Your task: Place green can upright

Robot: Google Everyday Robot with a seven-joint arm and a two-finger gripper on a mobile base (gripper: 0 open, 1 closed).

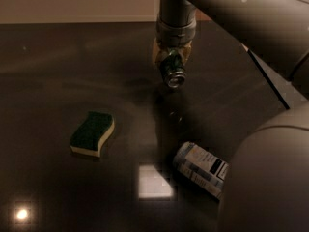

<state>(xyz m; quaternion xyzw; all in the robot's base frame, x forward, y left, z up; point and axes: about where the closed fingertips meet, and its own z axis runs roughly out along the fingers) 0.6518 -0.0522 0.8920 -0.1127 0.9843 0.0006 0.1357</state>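
Observation:
My gripper [172, 62] hangs from the arm at the top centre, above the dark table [58, 76]. It is shut on the green can [173, 71], a small dark green can with a silver end. The can is tilted, its silver end pointing down and toward the camera, and it is held off the table surface. The upper part of the can is hidden between the fingers.
A yellow sponge with a green top [91, 134] lies on the table to the left. A clear plastic bottle with a white-and-black label [200, 168] lies on its side at the lower right, beside my arm's large grey body [265, 178].

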